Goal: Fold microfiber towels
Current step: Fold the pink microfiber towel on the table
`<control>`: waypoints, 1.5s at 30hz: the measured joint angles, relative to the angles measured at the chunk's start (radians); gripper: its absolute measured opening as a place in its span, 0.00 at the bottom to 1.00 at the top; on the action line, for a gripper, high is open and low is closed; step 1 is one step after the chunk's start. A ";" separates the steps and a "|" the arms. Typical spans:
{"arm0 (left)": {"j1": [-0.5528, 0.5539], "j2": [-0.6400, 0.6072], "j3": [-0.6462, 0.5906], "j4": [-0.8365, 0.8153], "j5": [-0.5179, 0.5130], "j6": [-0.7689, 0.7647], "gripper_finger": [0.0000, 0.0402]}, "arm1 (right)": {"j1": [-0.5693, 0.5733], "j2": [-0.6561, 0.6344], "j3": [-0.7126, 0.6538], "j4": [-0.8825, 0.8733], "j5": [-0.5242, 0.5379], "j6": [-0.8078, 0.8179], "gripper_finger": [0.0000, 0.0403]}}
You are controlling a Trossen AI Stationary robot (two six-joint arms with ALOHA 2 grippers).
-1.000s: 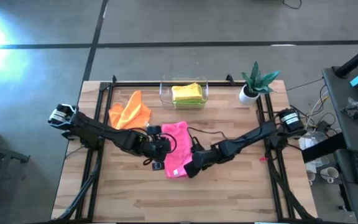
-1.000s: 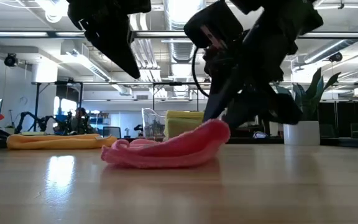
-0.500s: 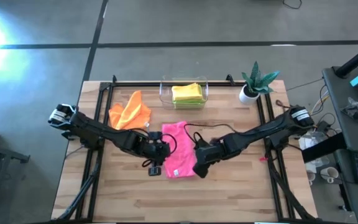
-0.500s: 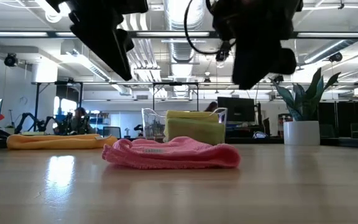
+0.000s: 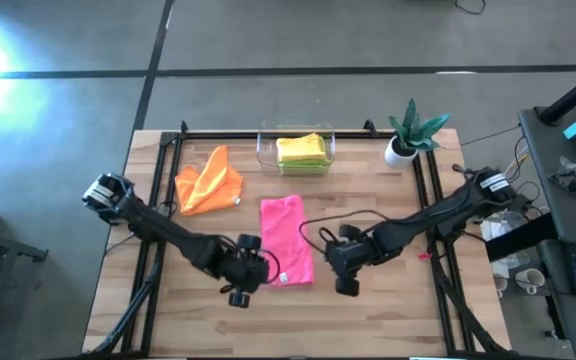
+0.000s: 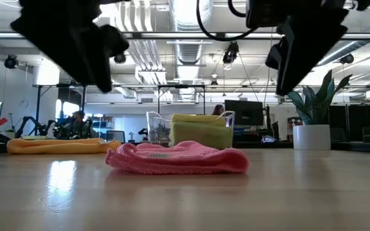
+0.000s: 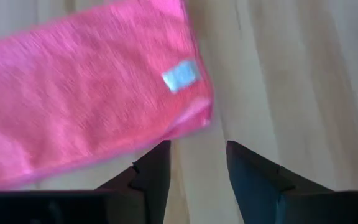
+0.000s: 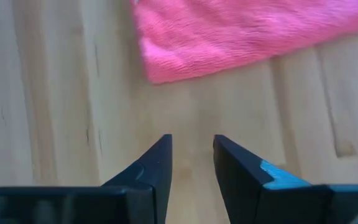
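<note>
A pink towel [image 5: 286, 240] lies folded into a long strip in the middle of the table, flat on the wood. In the low view the pink towel [image 6: 178, 159] is a low heap. My left gripper [image 5: 238, 297] hovers open off the strip's near left corner, its fingers [image 7: 197, 155] over bare wood just short of the towel's edge [image 7: 86, 93]. My right gripper [image 5: 346, 287] hangs open to the strip's right, near its near right corner [image 8: 166, 68]. An orange towel [image 5: 208, 180] lies crumpled at the far left.
A clear bin [image 5: 296, 150] at the far edge holds yellow and green towels. A potted plant [image 5: 408, 135] stands at the far right. Black frame rails [image 5: 158, 200] run along both sides of the table. Bare wood lies toward the near edge.
Both grippers have drawn away from the pink towel, the left one toward the table's near edge, the right one to the right; the right one has also risen and rolled its wrist. The towel's right edge, raised a second ago, has dropped, and the strip now lies flat.
</note>
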 joint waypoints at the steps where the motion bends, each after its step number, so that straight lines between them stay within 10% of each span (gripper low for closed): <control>1: -0.006 0.016 -0.003 0.006 -0.005 0.000 0.35 | 0.001 0.008 -0.006 0.013 -0.008 -0.027 0.28; 15: -0.022 0.189 0.000 0.139 -0.052 0.005 0.35 | 0.002 0.160 -0.003 0.249 -0.021 -0.530 0.45; 35: -0.020 0.250 -0.029 0.229 -0.097 0.108 0.35 | -0.001 0.349 0.050 0.357 0.009 -0.546 0.45; 45: -0.013 0.272 -0.043 0.311 -0.173 0.181 0.35 | 0.000 0.349 0.049 0.365 0.005 -0.497 0.29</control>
